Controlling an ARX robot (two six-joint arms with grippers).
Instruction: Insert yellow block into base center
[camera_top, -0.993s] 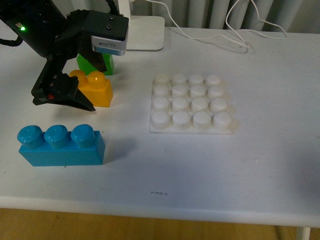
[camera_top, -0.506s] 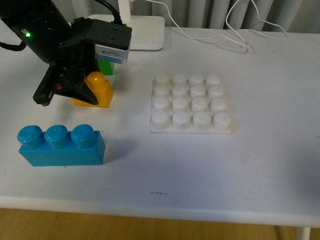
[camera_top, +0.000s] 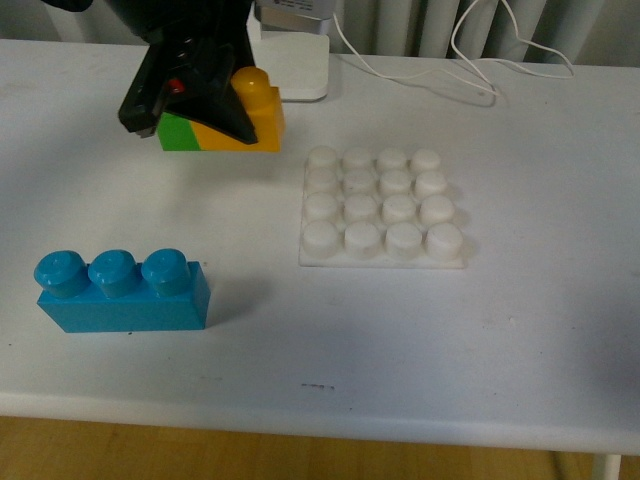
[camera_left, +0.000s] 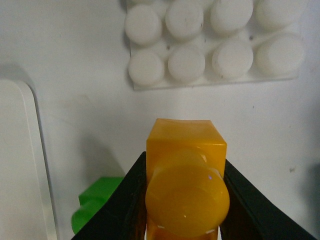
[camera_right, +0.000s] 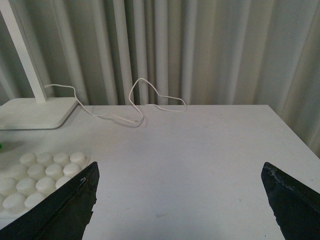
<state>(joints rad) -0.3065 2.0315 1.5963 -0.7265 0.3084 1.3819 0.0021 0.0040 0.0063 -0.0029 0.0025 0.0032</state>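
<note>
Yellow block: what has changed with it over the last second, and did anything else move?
The left gripper closed on the yellow block and lifted it off the table. In the front view it now hangs higher and further right, nearer the base, in front of the green brick. The base, the green brick and the blue brick stayed where they were.

- It looks like a lab or office room set up as a test bench.
- A plain white table (camera_top: 520, 340) stands in front of pale grey curtains (camera_right: 200, 50).
- A white lamp base (camera_right: 35, 114) with a thin white cable (camera_right: 145, 100) sits at the table's far edge.
- A blue toy brick (camera_top: 122, 292) and a white studded plate (camera_top: 380, 205) lie apart on the table.
</note>
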